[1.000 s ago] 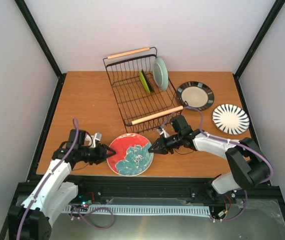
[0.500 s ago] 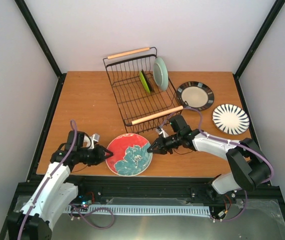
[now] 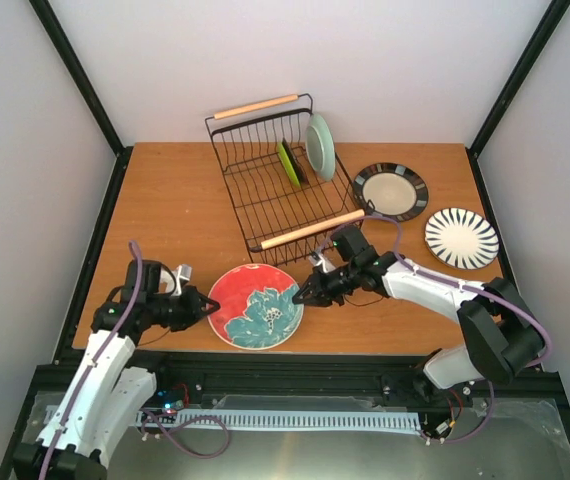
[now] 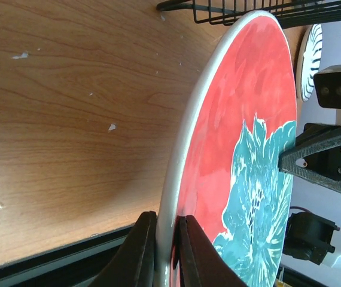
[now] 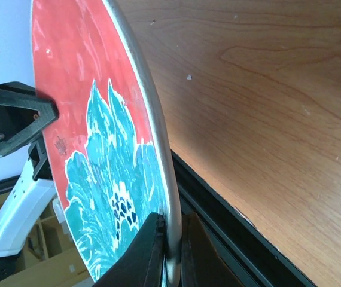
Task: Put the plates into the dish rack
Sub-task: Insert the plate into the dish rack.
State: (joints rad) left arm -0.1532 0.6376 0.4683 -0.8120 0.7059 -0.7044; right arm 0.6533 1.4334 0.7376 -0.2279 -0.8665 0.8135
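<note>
From above, both my arms reach low and inward. My left pincer (image 3: 208, 303) clamps the red flower plate (image 3: 257, 308) at nine o'clock and my right pincer (image 3: 300, 294) at three, six o'clock of the dish rack (image 3: 265, 200). In the left wrist view, my fingers squeeze its rim. The right wrist view shows likewise.

No legible text, label, brand or number in any view. One candidate only: a small dark mark (image 5: 60, 145) on the face of the red plate (image 5: 93, 72), seen in the right wrist view just beside the edge of the teal flower. It looks stamp-like, but it is too blurred to read as letters or digits.
</note>
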